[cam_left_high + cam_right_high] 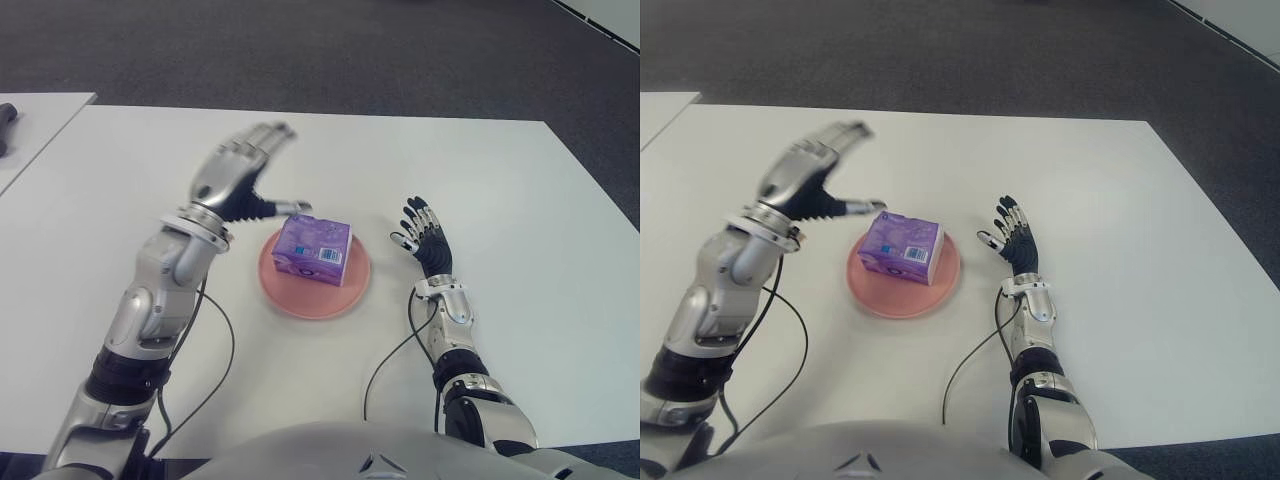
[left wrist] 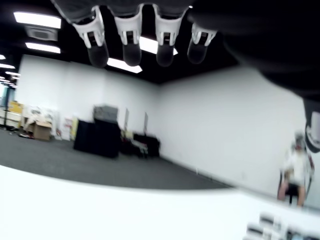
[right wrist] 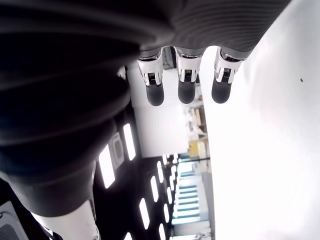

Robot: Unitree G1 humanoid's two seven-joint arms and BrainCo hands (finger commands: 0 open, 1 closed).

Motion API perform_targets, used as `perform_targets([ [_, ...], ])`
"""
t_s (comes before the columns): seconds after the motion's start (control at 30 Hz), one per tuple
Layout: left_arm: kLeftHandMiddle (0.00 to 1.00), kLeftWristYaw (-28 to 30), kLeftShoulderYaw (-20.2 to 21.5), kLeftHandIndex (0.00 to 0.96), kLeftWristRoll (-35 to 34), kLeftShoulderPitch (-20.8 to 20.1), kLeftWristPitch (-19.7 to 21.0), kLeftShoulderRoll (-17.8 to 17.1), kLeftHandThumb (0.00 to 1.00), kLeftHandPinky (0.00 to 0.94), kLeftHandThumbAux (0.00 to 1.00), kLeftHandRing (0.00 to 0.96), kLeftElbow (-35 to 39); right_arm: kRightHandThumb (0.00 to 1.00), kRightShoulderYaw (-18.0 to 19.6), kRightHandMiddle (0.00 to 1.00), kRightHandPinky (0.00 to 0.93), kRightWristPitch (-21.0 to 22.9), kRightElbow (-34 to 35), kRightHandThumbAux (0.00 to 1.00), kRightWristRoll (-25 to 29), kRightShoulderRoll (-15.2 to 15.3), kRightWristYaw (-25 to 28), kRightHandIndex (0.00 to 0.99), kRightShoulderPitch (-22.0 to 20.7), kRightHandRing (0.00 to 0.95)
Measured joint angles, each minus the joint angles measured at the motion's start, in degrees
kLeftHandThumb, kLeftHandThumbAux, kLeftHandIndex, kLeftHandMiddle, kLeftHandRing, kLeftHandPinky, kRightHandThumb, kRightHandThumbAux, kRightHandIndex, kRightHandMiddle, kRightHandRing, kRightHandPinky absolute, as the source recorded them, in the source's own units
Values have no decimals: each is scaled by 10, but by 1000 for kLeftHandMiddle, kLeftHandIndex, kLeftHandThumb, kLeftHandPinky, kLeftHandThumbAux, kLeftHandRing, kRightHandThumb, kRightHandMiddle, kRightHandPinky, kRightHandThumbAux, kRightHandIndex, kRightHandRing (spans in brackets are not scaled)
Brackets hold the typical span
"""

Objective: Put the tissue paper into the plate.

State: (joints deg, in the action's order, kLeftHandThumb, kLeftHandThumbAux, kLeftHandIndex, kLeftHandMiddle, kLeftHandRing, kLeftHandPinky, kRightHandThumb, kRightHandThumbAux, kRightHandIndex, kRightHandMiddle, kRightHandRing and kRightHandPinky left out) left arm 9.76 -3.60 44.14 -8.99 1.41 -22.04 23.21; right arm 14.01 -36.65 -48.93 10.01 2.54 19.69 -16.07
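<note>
1. The tissue paper (image 1: 314,250) is a small rectangular pack wrapped in purple printed film, with a pale floral pattern on its top face and a small blue-and-white label patch on the side facing the robot. It looks intact and squared, and it sits slightly askew.

2. The pack lies inside the plate (image 1: 290,298), a round, shallow, salmon-pink dish on the white table (image 1: 520,200). It covers the plate's centre and far half, toward 12 o'clock, leaving a bare crescent of rim at 6 to 8 o'clock.

3. The left hand (image 1: 240,176) hangs above the table at about 10 o'clock from the plate, raised clear of the surface. Its fingers (image 2: 131,47) are stretched out straight and wide, holding nothing; the thumb reaches toward the far left corner of the pack, and the views do not settle whether it touches the wrapper.

4. The right hand (image 1: 1012,238) shows at 3 o'clock from the plate, just beside the rim but apart from it. It is turned on edge, palm toward the plate, with fingertips pointing toward 12 o'clock, the fingers spread and relaxed with nothing in them.

5. A black cable (image 1: 385,362) curves over the table from the right forearm toward 6 o'clock.

6. Beyond the table's far edge is dark grey carpet (image 1: 300,50), and a second white table (image 1: 35,125) stands at 9 to 10 o'clock.
</note>
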Motion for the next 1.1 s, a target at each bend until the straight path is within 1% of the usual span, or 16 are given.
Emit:
perform_targets([
  [0.13,0,-14,23,0,-50,-1,14,31,0,47,453,0,9,33,0,19,71,0,-1,833,0,1,0,46,0,13],
  [0.27,0,-32,39,0,-98,-18,15,54,0,42,444,0,-15,33,0,19,71,-1,-2,833,0,1,-1,46,0,13],
  [0.4,0,-52,72,0,-146,-54,13,57,0,40,410,0,-61,33,-1,19,71,0,-2,833,0,0,-2,46,-1,13],
  [0.53,0,-80,119,0,-186,-84,17,57,0,30,389,0,-69,33,-1,19,71,-1,-2,833,0,-1,-3,46,-3,13],
  [0.6,0,-88,137,0,-200,-97,27,58,0,27,384,0,-67,33,-1,19,71,-1,-2,833,0,-1,-4,46,-3,13],
  [0.63,0,-93,145,0,-210,-102,34,60,0,17,366,0,-68,33,-1,19,71,-1,-2,833,0,-1,-4,46,-3,13],
  [0.7,0,-108,164,0,-233,-116,51,70,0,8,346,0,-81,33,0,19,71,-1,-4,833,-1,0,-4,46,-3,13],
  [0.77,0,-129,182,0,-253,-132,66,81,0,3,332,0,-102,33,0,19,71,-1,-5,833,-1,1,-4,46,-3,13],
  [0.83,0,-151,195,0,-268,-146,64,84,0,4,339,0,-136,33,0,19,71,-1,-6,833,-1,1,-4,46,-3,13],
  [0.93,0,-189,208,0,-281,-164,43,85,0,9,355,0,-200,33,0,19,71,-2,-7,833,-1,1,-5,46,-4,13],
  [1.0,0,-217,209,0,-284,-174,33,87,0,16,373,0,-237,33,0,19,71,-2,-8,833,-1,1,-5,46,-4,13],
  [1.1,0,-259,206,0,-283,-188,21,101,0,25,420,0,-287,33,0,19,71,-2,-9,833,-1,2,-5,46,-4,13],
])
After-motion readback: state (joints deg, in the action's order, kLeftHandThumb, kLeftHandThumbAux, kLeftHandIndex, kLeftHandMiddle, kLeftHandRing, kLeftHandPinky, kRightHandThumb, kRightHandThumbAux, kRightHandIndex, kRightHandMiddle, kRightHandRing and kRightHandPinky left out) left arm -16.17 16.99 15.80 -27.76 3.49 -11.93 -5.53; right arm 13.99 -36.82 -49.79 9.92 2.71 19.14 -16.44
